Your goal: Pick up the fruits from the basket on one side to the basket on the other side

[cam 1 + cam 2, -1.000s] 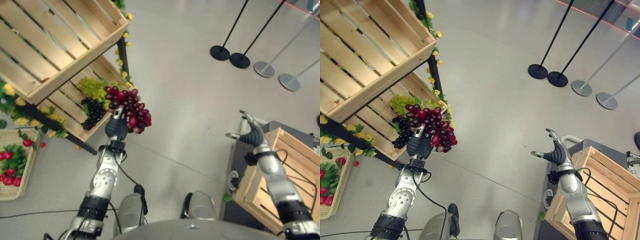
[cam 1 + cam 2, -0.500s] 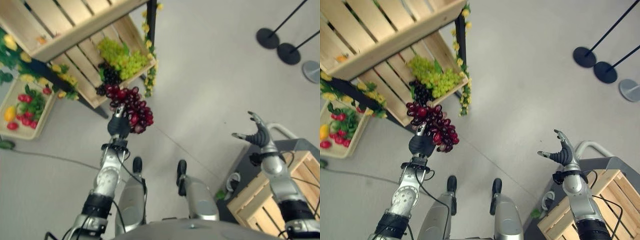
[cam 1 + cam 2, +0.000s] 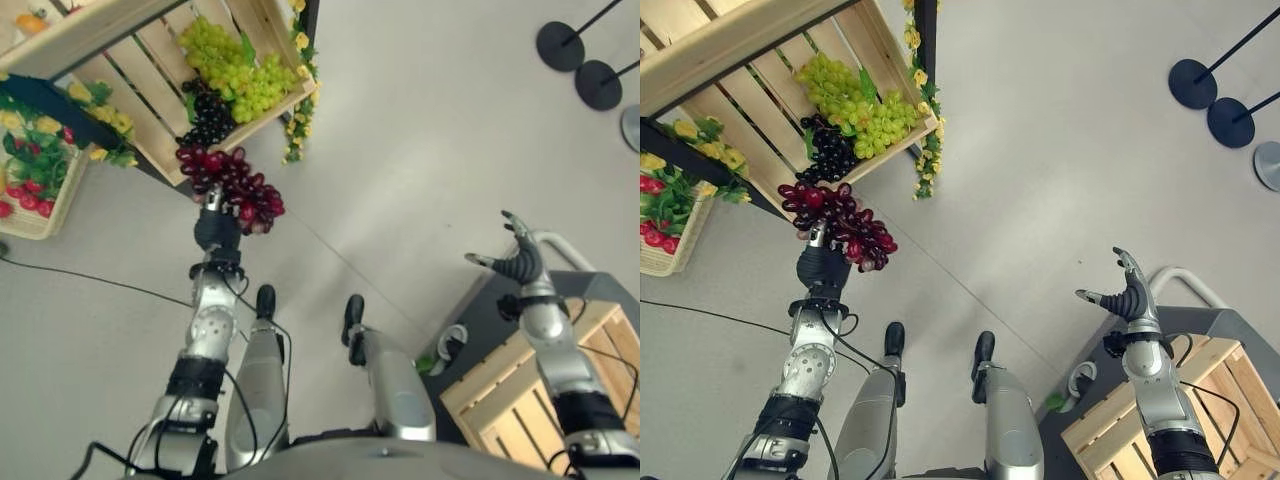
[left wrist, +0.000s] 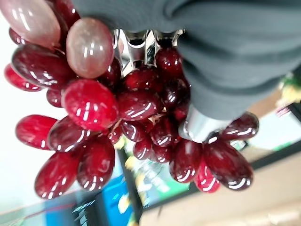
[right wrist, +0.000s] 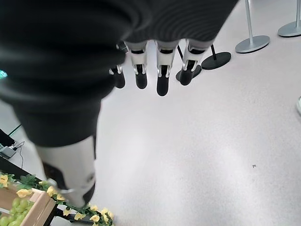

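The bunch of red grapes (image 3: 232,186) is gripped in the left hand (image 3: 216,229) above the floor, right hand (image 3: 1130,298) held open, and could be shed if swung toward the empty crate (image 3: 530,400).

Slatted wooden crate (image 3: 150,80) holding green grapes (image 3: 235,70) and black grapes (image 3: 208,118), grey floor (image 3: 420,130), stanchion bases (image 3: 580,60)
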{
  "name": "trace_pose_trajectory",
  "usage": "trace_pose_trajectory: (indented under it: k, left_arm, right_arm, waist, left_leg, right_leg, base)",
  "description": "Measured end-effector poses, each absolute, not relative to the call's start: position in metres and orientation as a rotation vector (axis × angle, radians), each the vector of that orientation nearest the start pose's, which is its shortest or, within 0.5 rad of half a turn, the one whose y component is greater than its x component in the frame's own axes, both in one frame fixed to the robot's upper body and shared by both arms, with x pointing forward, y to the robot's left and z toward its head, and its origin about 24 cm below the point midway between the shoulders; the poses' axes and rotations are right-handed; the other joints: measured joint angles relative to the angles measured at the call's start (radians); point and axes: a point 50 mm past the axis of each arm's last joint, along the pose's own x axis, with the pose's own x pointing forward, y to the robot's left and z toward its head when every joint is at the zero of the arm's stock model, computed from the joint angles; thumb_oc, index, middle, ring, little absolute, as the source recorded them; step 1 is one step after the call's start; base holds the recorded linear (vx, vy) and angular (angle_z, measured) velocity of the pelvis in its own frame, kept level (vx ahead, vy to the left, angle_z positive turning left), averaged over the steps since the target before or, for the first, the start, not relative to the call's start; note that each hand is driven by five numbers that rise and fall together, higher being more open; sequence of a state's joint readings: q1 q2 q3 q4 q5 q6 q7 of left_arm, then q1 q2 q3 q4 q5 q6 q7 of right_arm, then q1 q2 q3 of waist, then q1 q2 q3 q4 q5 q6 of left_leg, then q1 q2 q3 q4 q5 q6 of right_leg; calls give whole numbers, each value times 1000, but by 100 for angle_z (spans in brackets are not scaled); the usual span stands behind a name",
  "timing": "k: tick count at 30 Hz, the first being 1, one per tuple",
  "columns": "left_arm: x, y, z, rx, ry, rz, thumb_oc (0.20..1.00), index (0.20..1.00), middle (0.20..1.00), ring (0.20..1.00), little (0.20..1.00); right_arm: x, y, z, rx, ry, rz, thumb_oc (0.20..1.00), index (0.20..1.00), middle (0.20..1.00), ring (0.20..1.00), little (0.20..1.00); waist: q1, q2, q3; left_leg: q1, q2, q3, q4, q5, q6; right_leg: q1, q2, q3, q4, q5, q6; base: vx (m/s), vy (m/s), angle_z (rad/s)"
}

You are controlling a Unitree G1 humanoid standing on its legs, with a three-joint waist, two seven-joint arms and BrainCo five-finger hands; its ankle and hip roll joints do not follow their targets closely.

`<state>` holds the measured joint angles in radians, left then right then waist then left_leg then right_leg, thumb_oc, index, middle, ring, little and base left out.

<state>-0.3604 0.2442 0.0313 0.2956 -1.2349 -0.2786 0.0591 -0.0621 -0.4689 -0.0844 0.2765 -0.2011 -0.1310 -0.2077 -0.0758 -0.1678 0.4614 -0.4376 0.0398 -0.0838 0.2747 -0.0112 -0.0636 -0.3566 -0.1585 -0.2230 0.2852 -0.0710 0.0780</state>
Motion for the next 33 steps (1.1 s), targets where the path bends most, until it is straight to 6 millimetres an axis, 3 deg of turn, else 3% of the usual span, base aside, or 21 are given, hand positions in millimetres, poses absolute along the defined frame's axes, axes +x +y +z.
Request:
trace_pose_trajectory:
  k: [2,5,8,17,22,27,29,33]
  left_arm:
    - [328,231,105,-983,-315,225,200,200,200,200,200]
    - [342,250,140,-951,-408,264,200,200,200,200,200]
    - [346,262,163,-942,-482,292,200,200,200,200,200]
    - [340,297,202,-878,-624,378,200,200,200,200,200]
    - [339,309,210,-844,-631,423,200,200,200,200,200]
    - [336,321,239,-785,-700,435,200,200,200,200,200]
    - [335,327,241,-752,-703,462,200,200,200,200,200]
    - [326,348,255,-694,-729,531,200,200,200,200,200]
  right_arm:
    - [262,-270,49,-627,-3,-264,1000,1000,1000,1000,1000]
    - [265,-260,47,-598,-16,-234,1000,1000,1000,1000,1000]
    - [265,-256,46,-581,-17,-218,1000,1000,1000,1000,1000]
    - [260,-252,38,-567,11,-186,1000,1000,1000,1000,1000]
    - [259,-251,36,-551,19,-168,1000,1000,1000,1000,1000]
    - [258,-249,33,-552,23,-155,1000,1000,1000,1000,1000]
    - [257,-248,33,-551,18,-148,1000,1000,1000,1000,1000]
    - [255,-247,31,-556,24,-134,1000,1000,1000,1000,1000]
  waist:
    - [-20,-32,0]
    - [-27,-75,-7]
    - [-40,-94,-13]
    - [-47,-132,-42]
    - [-50,-138,-46]
    - [-51,-151,-56]
    - [-53,-152,-57]
    - [-55,-161,-63]
  left_leg:
    - [-2,5,2,4,-3,-3]
    - [-22,20,7,19,-9,-11]
    - [-25,31,9,31,-17,-19]
    - [-44,63,20,56,-34,-36]
    - [-48,67,22,61,-36,-37]
    - [-69,74,23,69,-37,-40]
    - [-70,77,22,71,-37,-40]
    - [-71,87,23,72,-41,-46]
  right_leg:
    - [-2,10,5,-2,1,-1]
    - [-17,20,11,-5,6,-8]
    - [-18,33,19,-9,9,-12]
    - [-33,68,31,-21,19,-28]
    - [-36,69,34,-23,21,-30]
    - [-51,78,35,-26,25,-33]
    - [-52,81,37,-27,27,-33]
    - [-53,91,41,-34,30,-36]
  base:
    - [19,-19,-6]
    - [20,-21,-11]
    - [22,-18,-10]
    - [22,-11,-11]
    - [8,-4,0]
    - [19,-11,-2]
    - [9,-6,-2]
    - [15,-17,-6]
